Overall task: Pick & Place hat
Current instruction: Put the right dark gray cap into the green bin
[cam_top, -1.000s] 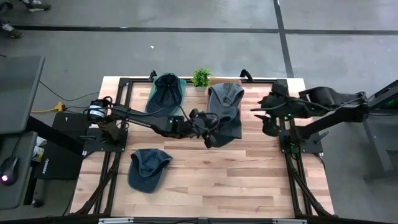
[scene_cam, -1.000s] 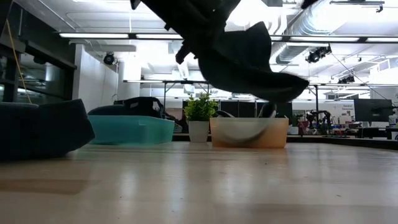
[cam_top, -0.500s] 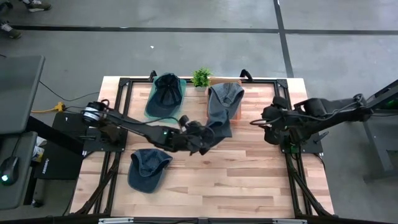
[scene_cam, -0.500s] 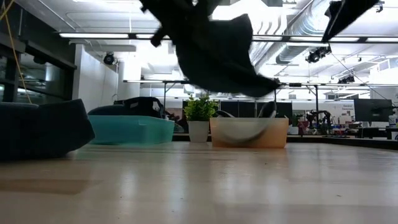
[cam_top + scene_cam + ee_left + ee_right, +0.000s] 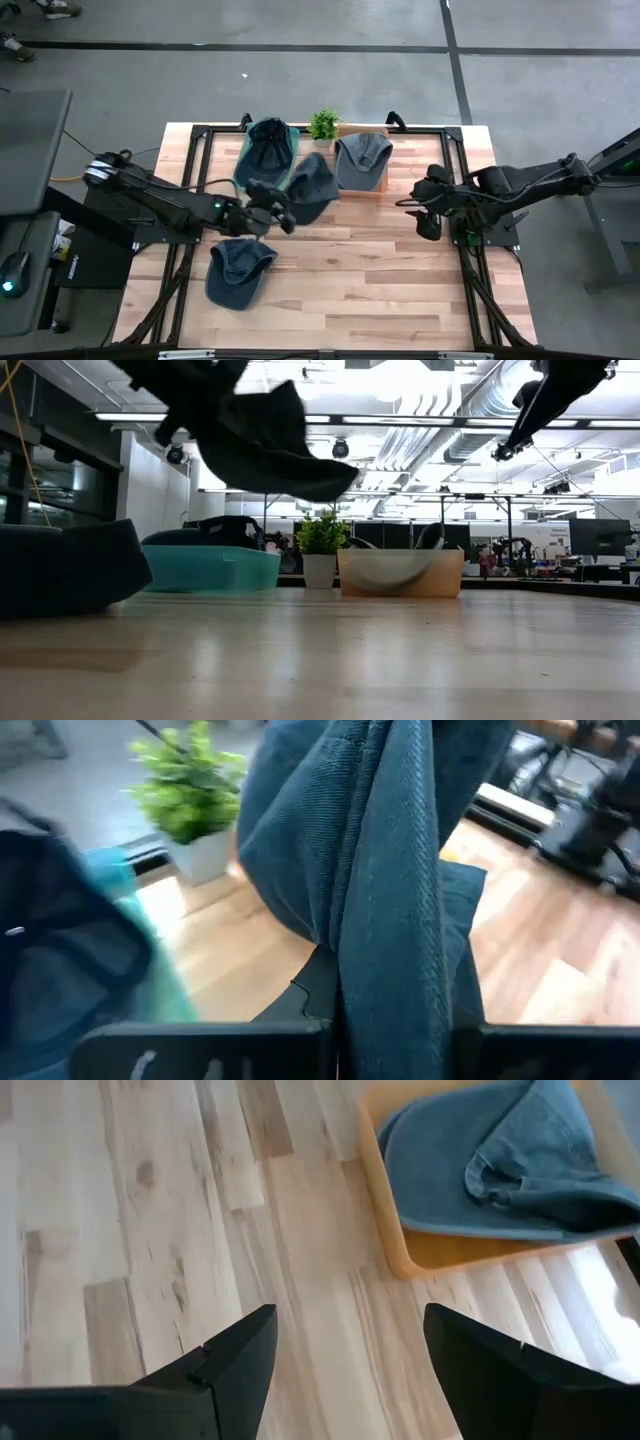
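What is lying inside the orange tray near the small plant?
One grey-blue denim cap lies in the orange tray, covering most of it. Whatever is under the cap is hidden. The left pincer holds another dark blue cap above the table.

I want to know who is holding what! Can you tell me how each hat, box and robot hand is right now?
Left gripper: shut on carried hat, above the table.
Carried hat: lifted, hanging from the jaws.
Right gripper: open, empty, waiting at the right side.
Teal bin: holds a hat.
Orange bin: holds a hat.
Loose hat: lying on the table.
Plant: upright.
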`<state>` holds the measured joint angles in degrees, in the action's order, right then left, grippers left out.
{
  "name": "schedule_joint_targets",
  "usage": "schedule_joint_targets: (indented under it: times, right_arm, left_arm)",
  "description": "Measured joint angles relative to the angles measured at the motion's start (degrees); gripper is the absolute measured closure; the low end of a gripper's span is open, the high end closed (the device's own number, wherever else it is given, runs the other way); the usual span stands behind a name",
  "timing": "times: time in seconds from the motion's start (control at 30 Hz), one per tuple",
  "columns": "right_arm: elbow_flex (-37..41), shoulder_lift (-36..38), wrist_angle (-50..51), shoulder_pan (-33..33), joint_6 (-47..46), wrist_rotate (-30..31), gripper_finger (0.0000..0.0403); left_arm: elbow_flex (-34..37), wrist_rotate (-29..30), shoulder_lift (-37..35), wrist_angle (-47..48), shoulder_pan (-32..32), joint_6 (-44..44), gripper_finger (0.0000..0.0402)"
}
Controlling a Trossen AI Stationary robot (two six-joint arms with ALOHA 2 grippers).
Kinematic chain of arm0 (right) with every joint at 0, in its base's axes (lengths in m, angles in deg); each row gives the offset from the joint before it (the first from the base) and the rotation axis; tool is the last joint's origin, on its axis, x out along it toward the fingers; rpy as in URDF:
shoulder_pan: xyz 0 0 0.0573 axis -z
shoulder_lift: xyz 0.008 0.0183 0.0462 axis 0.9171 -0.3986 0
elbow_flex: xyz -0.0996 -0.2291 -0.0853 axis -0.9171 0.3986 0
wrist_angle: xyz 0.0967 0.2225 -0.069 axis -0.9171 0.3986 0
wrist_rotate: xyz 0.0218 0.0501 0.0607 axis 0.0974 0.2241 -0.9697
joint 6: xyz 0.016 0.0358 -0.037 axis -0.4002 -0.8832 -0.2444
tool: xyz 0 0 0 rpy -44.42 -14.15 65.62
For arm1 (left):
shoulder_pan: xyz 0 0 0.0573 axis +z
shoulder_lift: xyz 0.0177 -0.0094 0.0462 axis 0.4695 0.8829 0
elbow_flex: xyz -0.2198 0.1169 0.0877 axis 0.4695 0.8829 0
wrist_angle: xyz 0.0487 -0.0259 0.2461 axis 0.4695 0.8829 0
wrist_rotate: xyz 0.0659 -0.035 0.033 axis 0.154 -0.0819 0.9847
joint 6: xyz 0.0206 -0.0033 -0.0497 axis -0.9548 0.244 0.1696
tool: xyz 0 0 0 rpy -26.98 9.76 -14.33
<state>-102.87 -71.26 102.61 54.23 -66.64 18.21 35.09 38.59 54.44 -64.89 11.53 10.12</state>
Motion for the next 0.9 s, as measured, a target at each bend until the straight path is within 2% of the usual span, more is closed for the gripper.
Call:
schedule_joint_targets:
  times: [0.17,0.3,0.53,0.9]
  right_arm:
    - [0.0,0.0,-3.0,0.0,1.0,0.0,0.0155]
    - [0.0,-0.1,-5.5,0.0,1.7,0.0,0.0155]
    - [0.0,-0.2,-6.4,0.0,2.8,-0.1,0.0155]
    - [0.0,-0.2,-6.4,0.0,2.8,-0.2,0.0155]
  left_arm:
    - [6.1,3.2,-7.0,-2.7,2.2,2.8,0.0388]
    - [9.1,2.7,-11.2,-2.8,6.9,2.9,0.0388]
    - [12.2,-5.8,-15.4,-2.3,18.2,2.4,0.0388]
    - [12.1,-21.8,-16.0,-2.8,34.5,-0.1,0.0388]
